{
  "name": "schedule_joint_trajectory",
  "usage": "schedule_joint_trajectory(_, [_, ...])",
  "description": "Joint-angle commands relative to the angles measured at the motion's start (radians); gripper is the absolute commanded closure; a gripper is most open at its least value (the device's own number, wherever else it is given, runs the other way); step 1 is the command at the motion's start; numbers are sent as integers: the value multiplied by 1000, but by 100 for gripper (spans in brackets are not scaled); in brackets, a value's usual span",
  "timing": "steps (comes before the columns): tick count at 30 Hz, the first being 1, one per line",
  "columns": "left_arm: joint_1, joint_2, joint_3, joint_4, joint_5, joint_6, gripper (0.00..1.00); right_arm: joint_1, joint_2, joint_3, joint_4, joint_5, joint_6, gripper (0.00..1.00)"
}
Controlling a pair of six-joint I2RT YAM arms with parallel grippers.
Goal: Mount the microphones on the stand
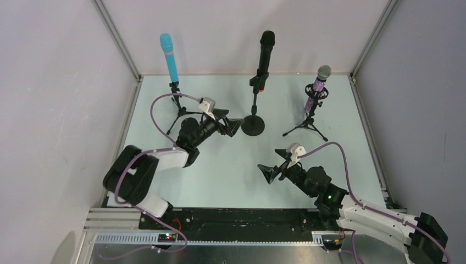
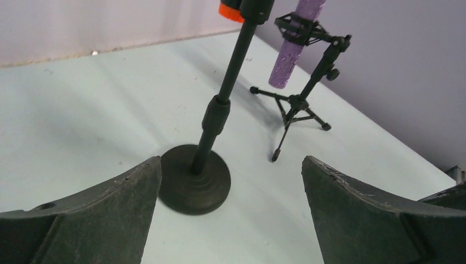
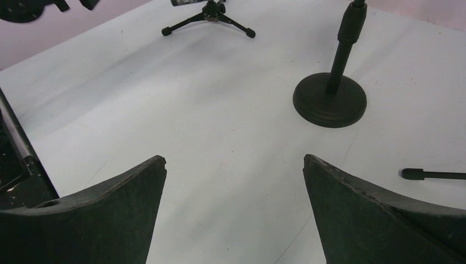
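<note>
Microphones mounted: blue mic (image 1: 170,58), black mic (image 1: 264,55), purple mic (image 1: 317,88).
Left gripper (image 1: 234,126) wide, black mic at 1 o'clock; right gripper (image 1: 267,172) wide, empty.

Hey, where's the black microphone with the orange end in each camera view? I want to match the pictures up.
Top external: the black microphone is at top centre, held in the clip of its stand.
Left wrist: only its orange end shows, at the top edge near the centre.
Right wrist: not in it; only the stand's pole and base show.
Shared landmark: the round stand base, seen in all three.
</note>
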Motion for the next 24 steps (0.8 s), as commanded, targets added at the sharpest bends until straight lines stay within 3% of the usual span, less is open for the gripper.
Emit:
schedule_joint_trajectory(1, [5,-162,46,-354,-84,69,0,-17,-12,-8,55,-46,61,1])
schedule_joint_trajectory(4, [5,-253,70,-565,-129,108,0,-24,-5,-10,71,-55,76,1])
schedule_joint_trajectory(10, [0,-439,24,-715,-328,222,0,-44,9,0,86,-70,79,1])
schedule_joint_trajectory(18, [-4,-729,-121,-752,-588,383,0,-123,-8,48,28,-54,65,1])
schedule_joint_trajectory(24, [-3,-939,-268,-764,-697,438,0,-257,-63,118,-166,-47,2,1])
